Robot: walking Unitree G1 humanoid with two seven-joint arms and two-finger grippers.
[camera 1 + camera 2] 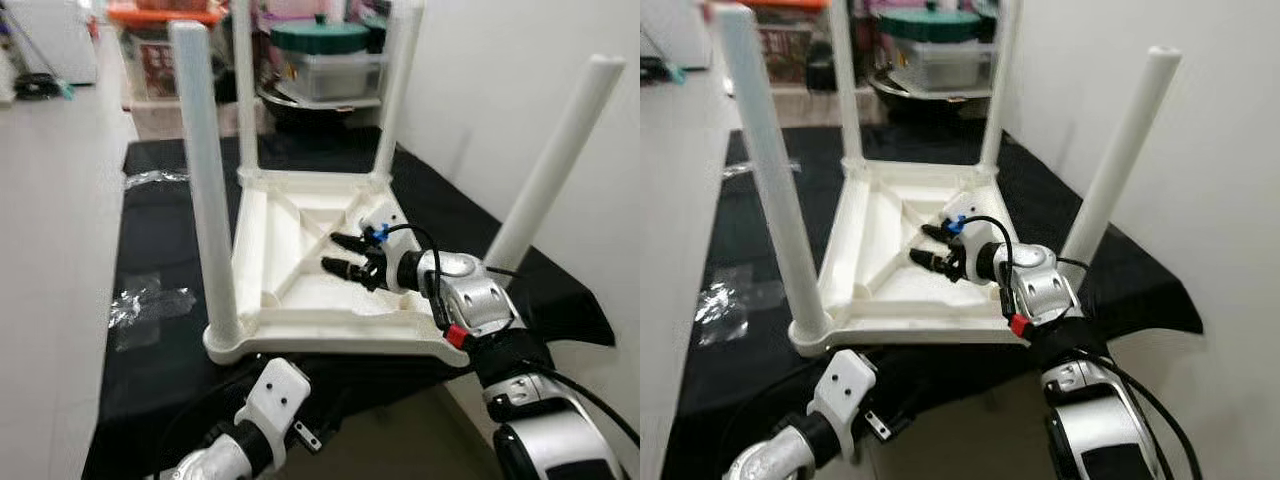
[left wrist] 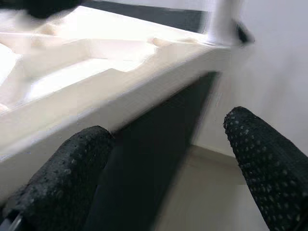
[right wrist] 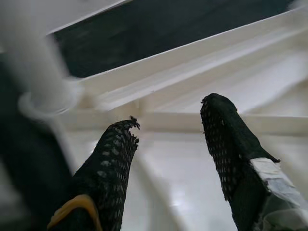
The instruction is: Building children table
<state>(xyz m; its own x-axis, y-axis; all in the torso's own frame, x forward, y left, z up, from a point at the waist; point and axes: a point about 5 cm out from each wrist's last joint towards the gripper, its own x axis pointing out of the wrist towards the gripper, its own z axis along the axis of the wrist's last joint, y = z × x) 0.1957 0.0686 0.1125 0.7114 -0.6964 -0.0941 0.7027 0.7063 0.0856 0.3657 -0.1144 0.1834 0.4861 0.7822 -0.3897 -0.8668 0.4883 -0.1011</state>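
children's table (image 1: 300, 260): you see it lying upside down on the black-covered bench (image 1: 160, 230), its ribbed white underside facing up, its near edge at the bench's near edge.
fitted legs: three white legs stand upright from three corners, the near left leg (image 1: 205, 180) closest to you, the two far legs (image 1: 245, 90) behind it.
fourth leg (image 1: 560, 160): it rises tilted, leaning away to the right, from beside the near right corner; you cannot tell whether it is seated in its socket, as your right arm hides its foot.
right pincer (image 1: 342, 254): it reaches in over the underside from the right, just above the diagonal ribs near the middle; its two black fingers (image 3: 120, 159) are spread apart with nothing between them, only white ribs beyond.
left pincer (image 2: 168, 173): it sits below the near edge of the table frame, by the bench's front; its fingers are wide apart and empty, with the white edge and the dark cloth ahead of them.
left arm (image 1: 265, 410): you see its white wrist low at the front, under the near left corner.
plastic wrap (image 1: 150, 300): crumpled clear film lies on the cloth left of the table, apart from it.
background: storage boxes (image 1: 320, 55) with a green lid stand beyond the bench's far end; a white wall runs along the right.
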